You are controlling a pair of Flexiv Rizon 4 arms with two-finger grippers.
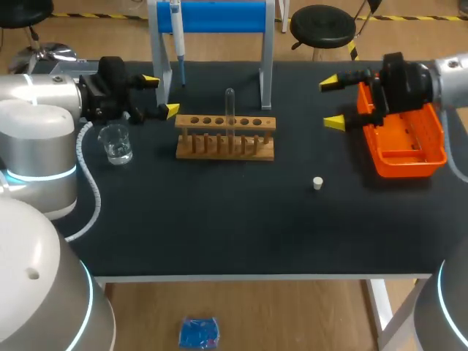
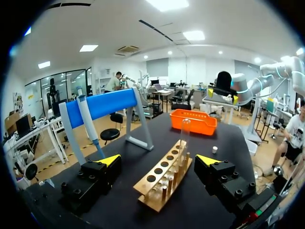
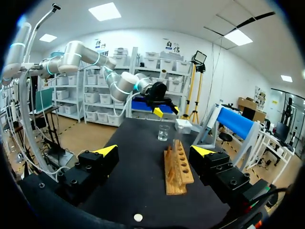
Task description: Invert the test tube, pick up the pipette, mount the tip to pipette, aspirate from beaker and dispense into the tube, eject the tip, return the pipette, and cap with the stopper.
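Stopper (image 1: 318, 183) loose on counter (image 1: 219, 234); task looks barely begun.
Left claw (image 1: 161, 96) spread, empty, beside beaker (image 1: 115, 143); pipette (image 1: 177, 36) hangs on stand (image 1: 219, 16); tube (image 1: 229, 110) upside down in rack (image 1: 225, 139), uncapped; right claw (image 1: 332, 102) spread, empty, by orange tray (image 1: 402, 150). Every step seemingly left.

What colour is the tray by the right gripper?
The tray is orange, clearest in the head view.

The left tool (image 2: 159, 160) is spread wide toward the wooden rack (image 2: 162, 183) just ahead; a test tube (image 2: 185, 136), seemingly upside down, stands in it.
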